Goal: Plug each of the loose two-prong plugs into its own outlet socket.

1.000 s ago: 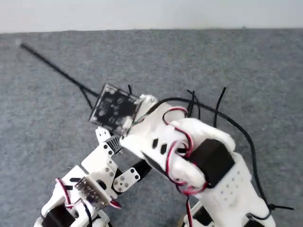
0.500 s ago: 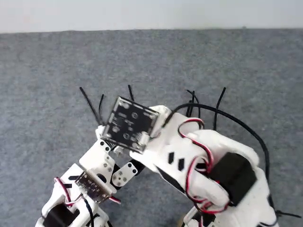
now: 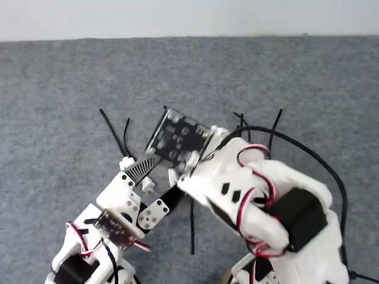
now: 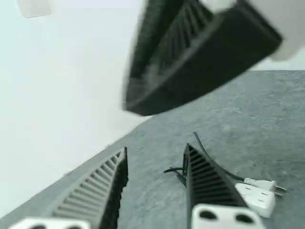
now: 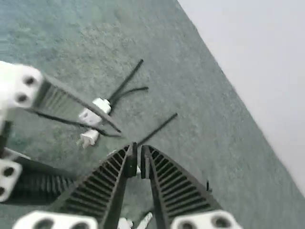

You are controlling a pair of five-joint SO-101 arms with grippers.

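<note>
My right gripper (image 5: 138, 147) hangs over the grey carpet with its fingers closed and empty. From under the right arm (image 3: 237, 189) a black cable (image 3: 191, 231) trails toward the near edge. My left gripper (image 4: 156, 149) is open and holds nothing; it sits just left of the right one (image 3: 155, 180). A white two-prong plug (image 4: 263, 183) lies against a white socket piece (image 4: 252, 199) beyond the left fingers. Two more white plug pieces (image 5: 97, 106) (image 5: 87, 137) lie on the carpet past the right gripper.
Loose black cables (image 3: 112, 131) fan out over the carpet behind the left gripper, and others (image 3: 273, 127) rise behind the right arm. The right arm's wrist board (image 3: 177, 137) overhangs the left fingers. A pale wall (image 3: 189, 18) borders the carpet at the back.
The right arm has swung rightward and nearer, dragging a long black cable in from the far left. The left gripper's fingers have come out from under the wrist board.
</note>
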